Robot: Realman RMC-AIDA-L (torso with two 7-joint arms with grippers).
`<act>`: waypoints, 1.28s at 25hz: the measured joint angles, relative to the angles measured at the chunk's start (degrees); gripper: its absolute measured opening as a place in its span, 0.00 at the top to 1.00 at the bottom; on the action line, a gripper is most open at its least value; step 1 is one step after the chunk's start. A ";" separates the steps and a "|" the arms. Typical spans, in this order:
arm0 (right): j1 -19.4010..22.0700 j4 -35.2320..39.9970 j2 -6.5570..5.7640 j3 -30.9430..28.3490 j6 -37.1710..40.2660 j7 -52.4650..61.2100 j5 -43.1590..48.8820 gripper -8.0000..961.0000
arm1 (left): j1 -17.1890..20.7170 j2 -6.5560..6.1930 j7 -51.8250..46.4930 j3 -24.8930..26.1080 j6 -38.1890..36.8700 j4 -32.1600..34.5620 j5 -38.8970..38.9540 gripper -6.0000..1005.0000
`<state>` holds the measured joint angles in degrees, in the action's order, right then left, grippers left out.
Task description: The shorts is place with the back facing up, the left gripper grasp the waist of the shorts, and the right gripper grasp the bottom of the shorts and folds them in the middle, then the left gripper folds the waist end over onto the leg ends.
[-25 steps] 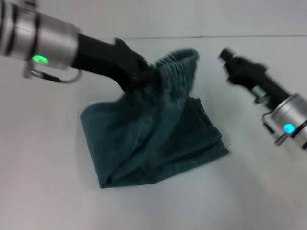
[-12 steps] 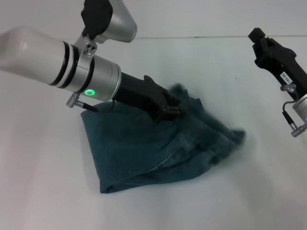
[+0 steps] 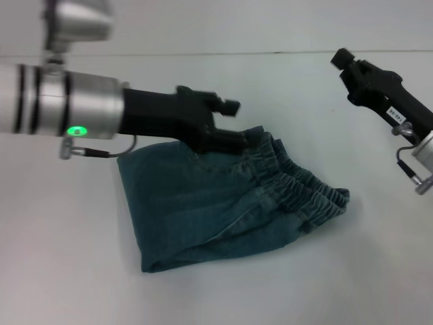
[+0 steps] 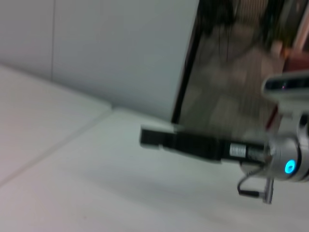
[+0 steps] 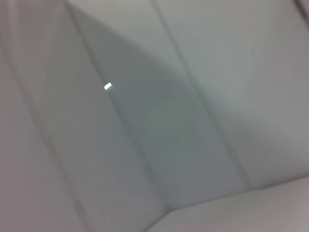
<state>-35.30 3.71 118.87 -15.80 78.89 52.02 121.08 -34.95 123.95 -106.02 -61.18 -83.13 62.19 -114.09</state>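
Observation:
The dark teal shorts [image 3: 203,210] lie folded on the white table [image 3: 67,271]. Their gathered elastic waist [image 3: 304,193] rests on top along the right side. My left gripper [image 3: 233,123] hovers at the far edge of the shorts, open, with nothing between its fingers. Its lower finger [image 3: 233,140] is well above the cloth. My right gripper [image 3: 343,61] is raised at the upper right, away from the shorts. It also appears in the left wrist view as a black bar, the right gripper [image 4: 154,137], over the table.
The table's far edge [image 3: 270,53] meets a pale wall behind. The right wrist view holds only wall panels [image 5: 169,121]. A dark doorway [image 4: 231,58] stands beyond the table in the left wrist view.
The left gripper swept the waist from the far side down to the right, laid it flat and let go. The right arm drew back to the upper right.

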 joint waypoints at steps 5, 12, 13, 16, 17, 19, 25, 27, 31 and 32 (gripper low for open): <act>-1.47 11.89 -0.02 13.29 8.85 11.31 0.05 0.89 | 6.69 -0.15 4.04 11.37 -8.63 0.66 5.21 0.22; 0.02 27.30 -0.27 35.33 20.15 21.42 0.07 0.74 | 16.20 -0.26 9.66 22.98 -16.47 -1.15 6.34 0.07; 0.68 30.07 -0.43 39.05 22.10 23.26 0.07 0.69 | 17.38 -0.20 10.10 24.14 -17.13 -1.15 6.25 0.06; 2.25 36.71 -1.12 47.49 24.80 28.98 0.08 0.55 | 20.03 -0.16 11.56 26.42 -19.23 -1.05 5.72 0.06; 2.92 39.02 -1.33 50.10 24.94 31.12 0.20 0.51 | 20.90 -0.16 12.06 27.16 -19.94 -0.84 5.23 0.06; 3.96 42.48 -1.56 53.04 25.02 34.47 1.10 0.42 | 21.69 -0.17 12.49 28.24 -20.54 -0.29 2.99 0.06; 4.30 45.77 -1.60 54.16 24.26 38.59 7.59 0.28 | 21.60 -0.13 11.99 29.18 -20.19 0.31 -4.56 0.06; 3.72 46.08 -1.39 54.21 23.49 39.62 10.17 0.24 | 21.43 -0.13 11.89 29.18 -20.04 0.30 -4.82 0.06; 2.85 46.18 -0.97 54.28 22.45 40.75 12.88 0.12 | 20.51 -0.32 11.06 29.08 -19.96 0.58 -6.71 0.06; 2.76 46.20 -0.87 54.32 22.44 40.78 12.93 0.07 | 20.28 -0.34 10.85 29.02 -19.95 0.61 -7.30 0.06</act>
<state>-32.54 49.91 118.00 38.52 101.34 92.79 134.01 -14.67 123.62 -95.18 -32.17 -103.09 62.80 -121.39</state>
